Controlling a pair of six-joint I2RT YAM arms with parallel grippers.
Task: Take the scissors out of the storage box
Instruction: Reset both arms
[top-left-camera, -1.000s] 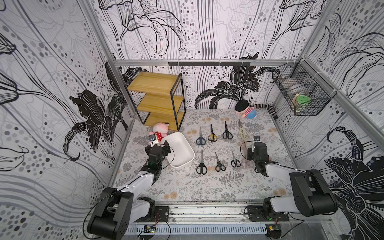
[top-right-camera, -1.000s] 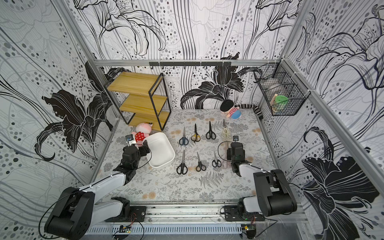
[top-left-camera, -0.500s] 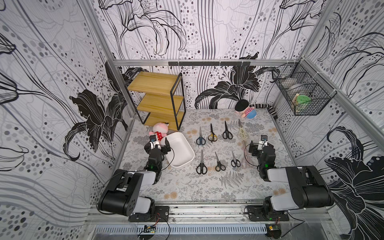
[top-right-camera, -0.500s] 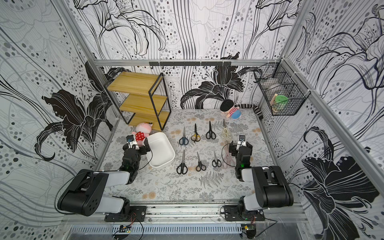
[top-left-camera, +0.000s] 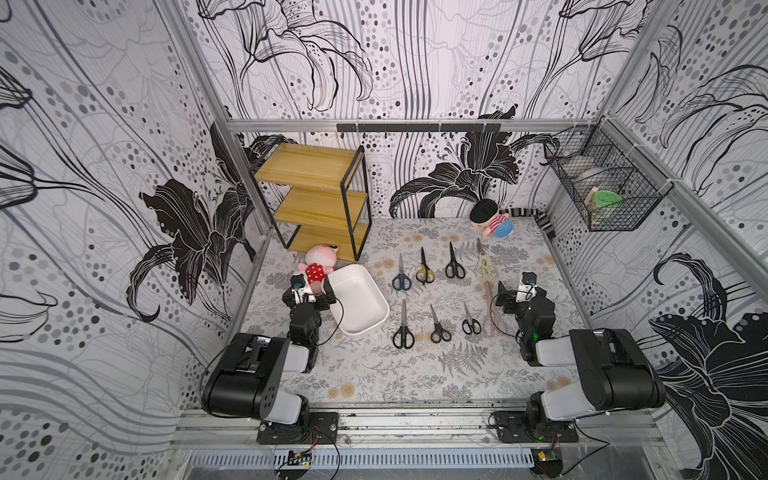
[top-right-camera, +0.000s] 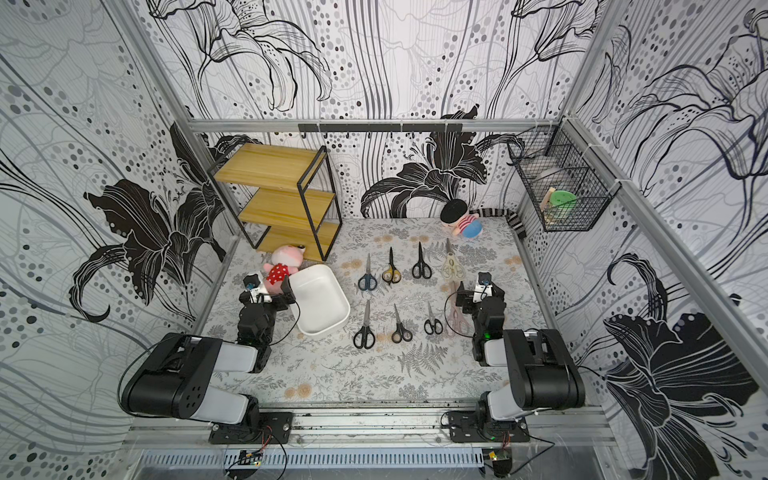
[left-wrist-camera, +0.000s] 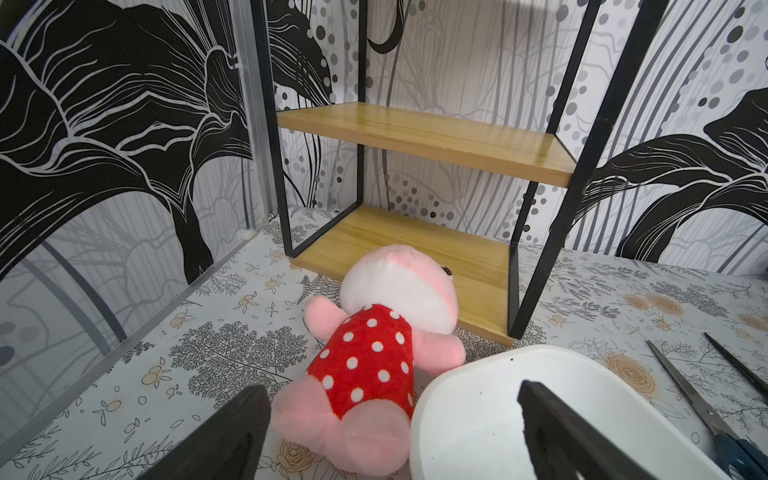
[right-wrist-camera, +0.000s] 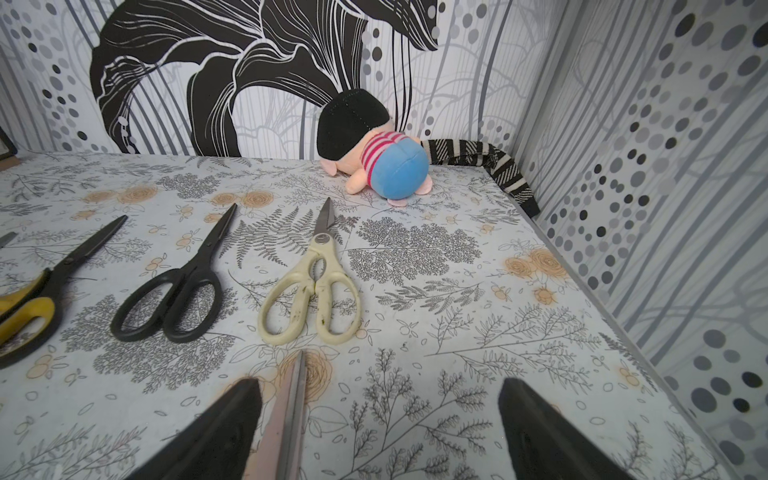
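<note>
**Scissors on the mat, box to the left, both grippers spread wide**

Near edge: the front rail (top-left-camera: 415, 419) carries an arm base at each end. Beyond it a broad strip of floral mat (top-left-camera: 415, 374) lies free up to the near row.

Near row of the scissors (top-left-camera: 403, 332): four pairs, blades pointing away, with gaps between neighbours. The rightmost, the pinkish pair (top-left-camera: 490, 309), lies just beside the right gripper (top-left-camera: 521, 291). In the right wrist view its blade runs in between the spread jaws, close to one finger (right-wrist-camera: 232, 424); contact cannot be told. The jaws hold nothing. Only a narrow lane of mat separates this gripper from the right wall.

Left gripper (top-left-camera: 309, 291): jaws wide apart, nothing held. In the left wrist view one finger (left-wrist-camera: 557, 428) stands over the storage box (top-left-camera: 359, 301) and the other is outside it by the pink plush (top-left-camera: 316, 270), so the rim passes between them. The box lies skewed on the left of the mat, its near right corner close to the leftmost near pair.

Far row: four more pairs, dark blue, yellow-black, black and the cream pair (right-wrist-camera: 311, 291), all on the mat right of the box.

Beyond them is open mat up to the back wall. The doll (top-left-camera: 492, 222) and a striped cloth (top-left-camera: 536, 216) sit at the far right. The wooden shelf (top-left-camera: 316, 199) fills the far left corner, with the plush's head at its lowest board. A wire basket (top-left-camera: 611, 195) hangs on the right wall above the mat
</note>
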